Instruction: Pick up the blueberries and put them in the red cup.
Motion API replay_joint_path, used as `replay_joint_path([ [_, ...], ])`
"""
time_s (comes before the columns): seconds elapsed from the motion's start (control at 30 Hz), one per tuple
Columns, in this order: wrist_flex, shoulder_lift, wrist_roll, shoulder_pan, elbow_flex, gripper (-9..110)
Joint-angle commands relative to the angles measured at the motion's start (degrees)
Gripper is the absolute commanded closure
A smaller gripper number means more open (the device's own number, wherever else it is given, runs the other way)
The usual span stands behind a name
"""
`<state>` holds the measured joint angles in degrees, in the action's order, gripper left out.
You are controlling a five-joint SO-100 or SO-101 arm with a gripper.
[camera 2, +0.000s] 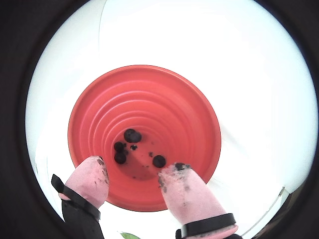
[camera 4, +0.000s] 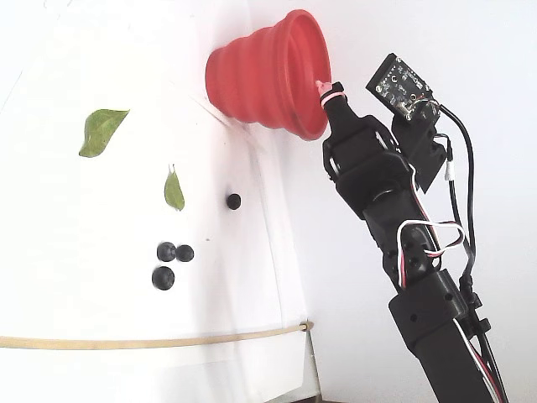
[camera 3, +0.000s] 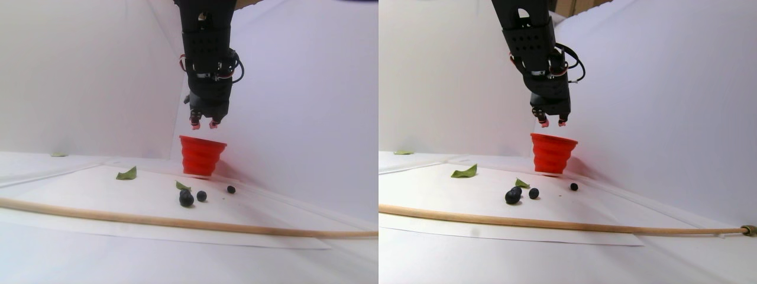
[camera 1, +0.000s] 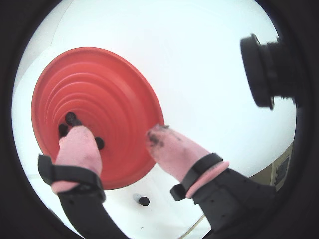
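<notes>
The red cup (camera 2: 164, 99) stands upright on the white sheet, directly below my gripper (camera 2: 136, 164). Several blueberries (camera 2: 132, 135) lie on its bottom. My gripper is open, and its pink fingertips (camera 1: 167, 142) are smeared dark with nothing between them. In the stereo pair view my gripper (camera 3: 203, 125) hangs just above the rim of the cup (camera 3: 202, 157). More blueberries (camera 4: 166, 251) lie loose on the sheet in a small cluster, with one blueberry (camera 4: 233, 201) nearer the cup (camera 4: 268, 75). That single blueberry (camera 1: 144, 201) also shows beside the cup's rim in a wrist view.
Two green leaves (camera 4: 101, 130) (camera 4: 174, 191) lie on the sheet near the loose berries. A long wooden stick (camera 3: 177, 222) runs across the sheet's front. White walls close in behind the cup. A second camera (camera 1: 264, 69) juts out beside my gripper.
</notes>
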<state>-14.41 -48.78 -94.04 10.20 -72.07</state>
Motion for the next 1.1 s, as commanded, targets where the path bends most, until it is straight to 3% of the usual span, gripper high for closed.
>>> replay_joint_path([
  [0.0,-1.05,-3.16,0.00,1.76,5.36,81],
  [1.07,-6.06,-20.39,-1.41,0.53,-16.70,83],
])
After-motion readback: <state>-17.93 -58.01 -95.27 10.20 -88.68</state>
